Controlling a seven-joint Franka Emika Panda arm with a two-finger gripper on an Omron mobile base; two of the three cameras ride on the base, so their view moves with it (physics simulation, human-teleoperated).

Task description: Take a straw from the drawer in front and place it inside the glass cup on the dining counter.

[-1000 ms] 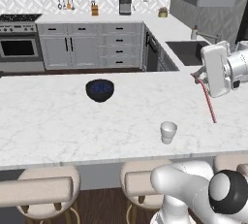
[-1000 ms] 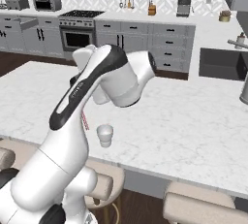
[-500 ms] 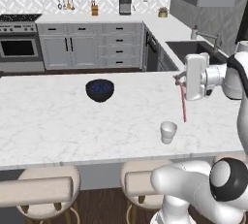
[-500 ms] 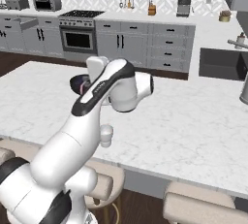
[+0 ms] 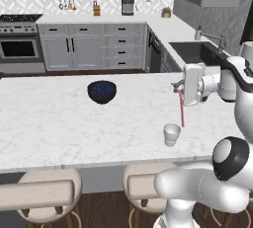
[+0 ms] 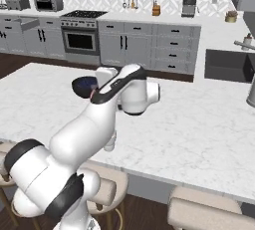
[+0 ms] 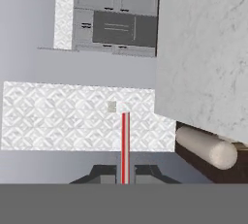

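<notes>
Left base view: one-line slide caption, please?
Gripper holds the straw hanging beside the glass cup on the dining counter.

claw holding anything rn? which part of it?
Yes: the claw is shut on the straw at its top end; the rest hangs down beside the glass cup.

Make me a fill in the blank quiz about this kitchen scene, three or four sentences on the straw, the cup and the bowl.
1. The gripper is shut on the ______.
2. The straw hangs nearly upright, its lower end just to the right of the ______ in the left base view.
3. The glass cup and the dark blue bowl both stand on the white marble dining ______.
4. The inside of the glass cup is ______.

Missing words: straw; glass cup; counter; empty
</notes>
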